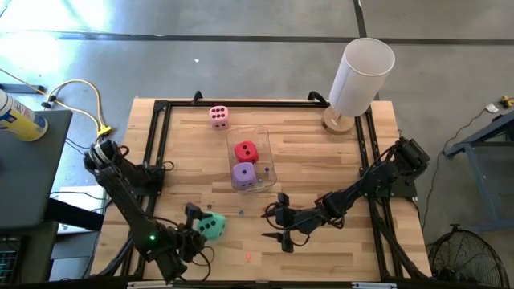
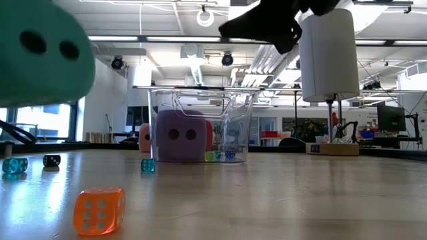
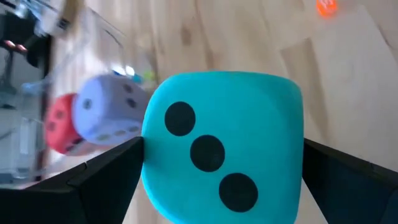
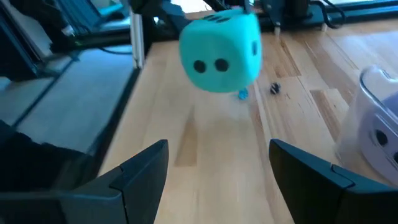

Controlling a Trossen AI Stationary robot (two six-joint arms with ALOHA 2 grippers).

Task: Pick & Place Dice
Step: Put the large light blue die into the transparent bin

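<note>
Left gripper point(image 1: 202, 227) around teal die point(image 3: 221, 158), three pips in wrist view.

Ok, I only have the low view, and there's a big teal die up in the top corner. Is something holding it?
Observer: Yes. The left tool has the teal die clamped between its two fingers.
Operator: And the clear bin, I only make out a purple die in there.
Observer: From above there are two big dice in the clear bin, the red die behind the purple die.
Operator: Where's the pink one?
Observer: The pink die sits on the table outside the bin, past its far end.
Operator: And the other tool?
Observer: The right tool is open and empty, pointing toward the teal die.
</note>
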